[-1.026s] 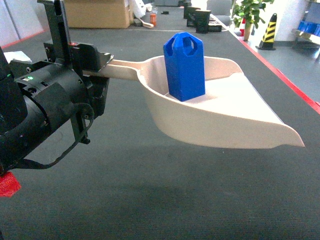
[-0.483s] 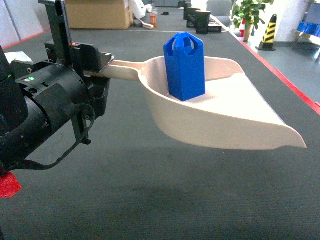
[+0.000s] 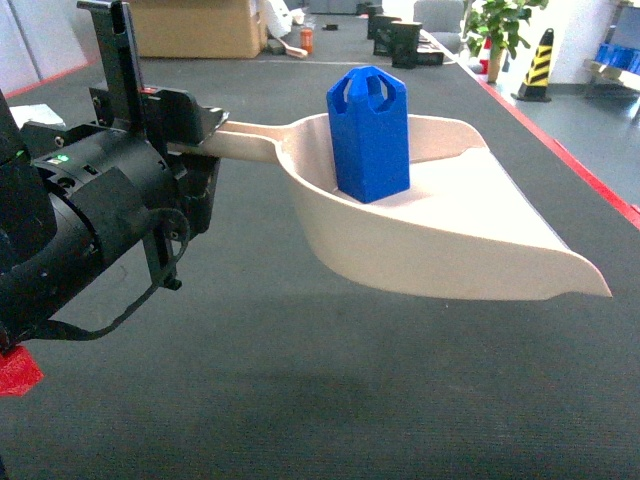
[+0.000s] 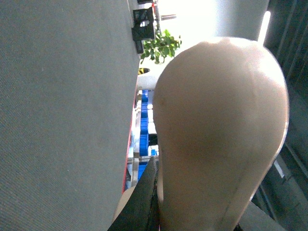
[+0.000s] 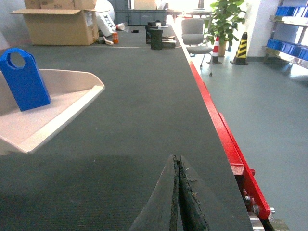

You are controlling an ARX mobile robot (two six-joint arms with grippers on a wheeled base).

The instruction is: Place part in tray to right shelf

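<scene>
The left gripper (image 3: pixel 185 140) is clamped on the long handle of the beige tray (image 3: pixel 470 250), holding it level in the air above the dark grey table (image 3: pixel 300 400). The blue part (image 3: pixel 368 133) stands upright inside the tray, close to its raised back wall. The right gripper (image 5: pixel 177 192) is closed and empty, well above the table to the tray's right. Carrying it well probably means keeping the tray level, since a forward tilt could slide the part out the open front.

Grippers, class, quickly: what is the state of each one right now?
Left gripper: shut on the tray handle, blue part riding inside.
Right gripper: shut, holding nothing.
</scene>
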